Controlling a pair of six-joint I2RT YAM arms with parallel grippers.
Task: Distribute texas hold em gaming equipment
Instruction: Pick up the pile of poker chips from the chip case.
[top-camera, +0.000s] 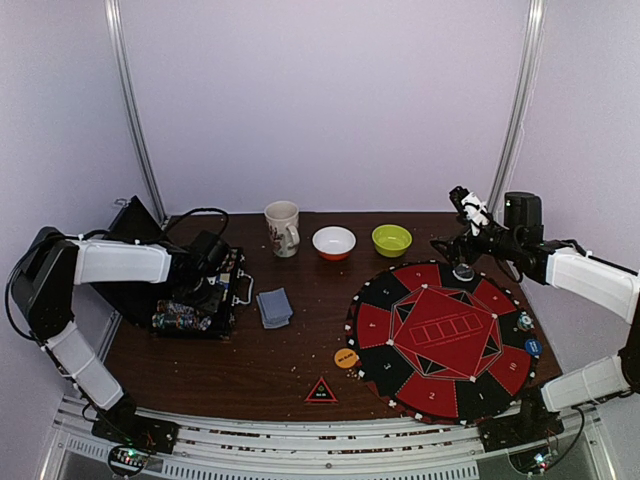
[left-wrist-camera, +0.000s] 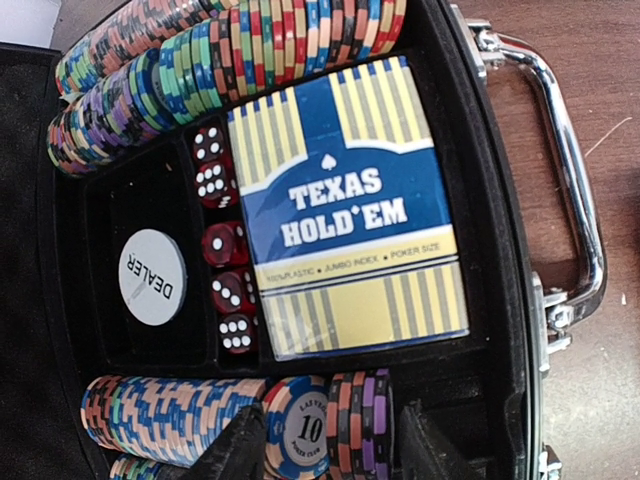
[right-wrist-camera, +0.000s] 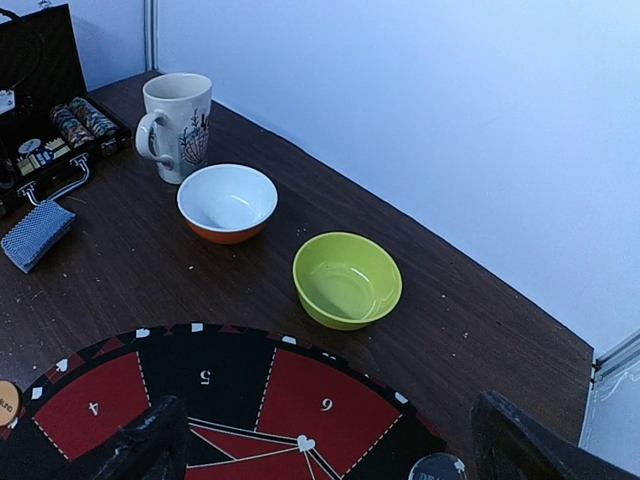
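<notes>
Left gripper (left-wrist-camera: 330, 455) over open case (left-wrist-camera: 500, 250): fingers partly parted, flanking chips (left-wrist-camera: 300, 430); whether they grip cannot be told. Right gripper (right-wrist-camera: 335, 450) above mat (right-wrist-camera: 320, 400), fingers wide, empty.

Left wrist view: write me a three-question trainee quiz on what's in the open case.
1. True or false: the card box in the case reads "Texas Hold'em".
2. The white disc reads: A Dealer, B Big Blind, C Small Blind?
3. Fill in: the facing chip shows the number ___.
Key: 1 true; 2 A; 3 10.
</notes>
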